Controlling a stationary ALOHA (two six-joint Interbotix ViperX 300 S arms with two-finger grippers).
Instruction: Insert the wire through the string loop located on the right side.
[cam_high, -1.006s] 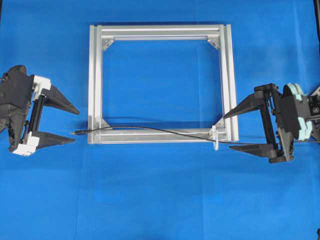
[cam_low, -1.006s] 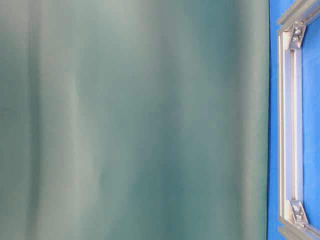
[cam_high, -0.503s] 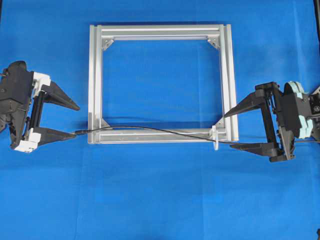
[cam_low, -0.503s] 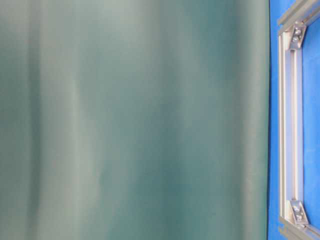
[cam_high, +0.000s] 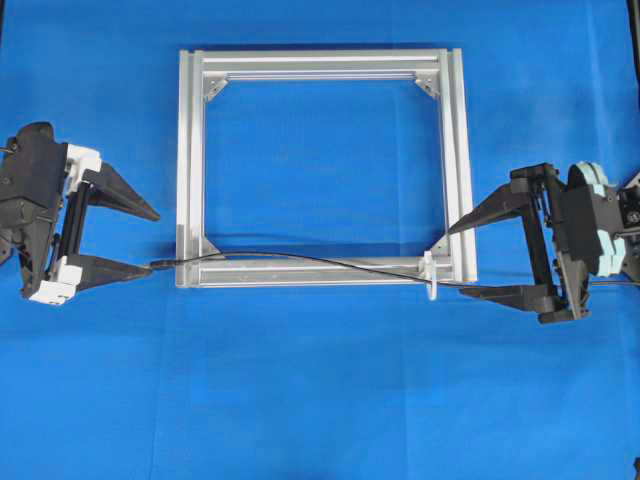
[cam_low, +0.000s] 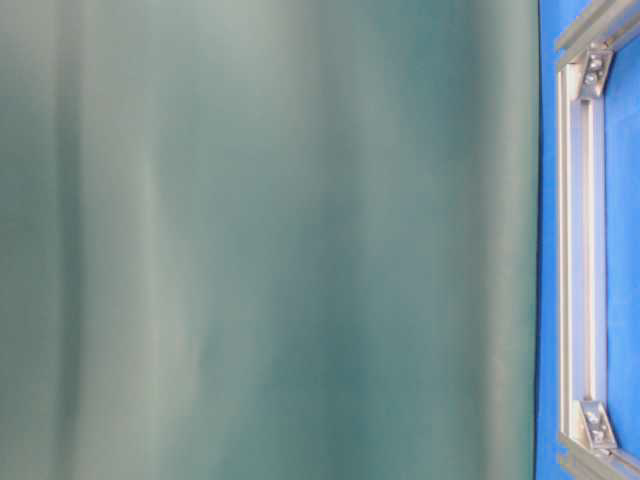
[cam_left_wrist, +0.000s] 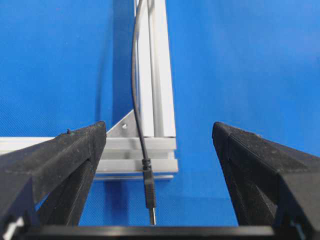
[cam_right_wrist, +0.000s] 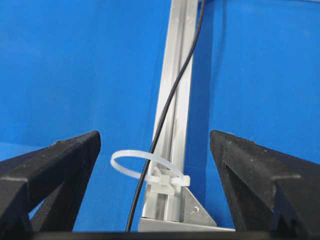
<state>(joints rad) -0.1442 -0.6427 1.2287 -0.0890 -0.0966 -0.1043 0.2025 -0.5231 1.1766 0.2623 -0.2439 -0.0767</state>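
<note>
Both arms end in matte black plastic. The left pincer (cam_high: 140, 240) has long wedge-shaped fingers (cam_high: 125, 198) tapering to points, fixed on white blocks along a black rail. The right pincer (cam_high: 462, 262) matches in shape — its mount shows pale mint-green plates. Up close, the finger surfaces look grainy.

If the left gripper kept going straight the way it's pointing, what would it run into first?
Most likely the wire's plug, lying between the open fingers of the left gripper, just ahead. Past it sits the aluminium frame corner. Height above the cloth is unclear, so it might pass over.
</note>
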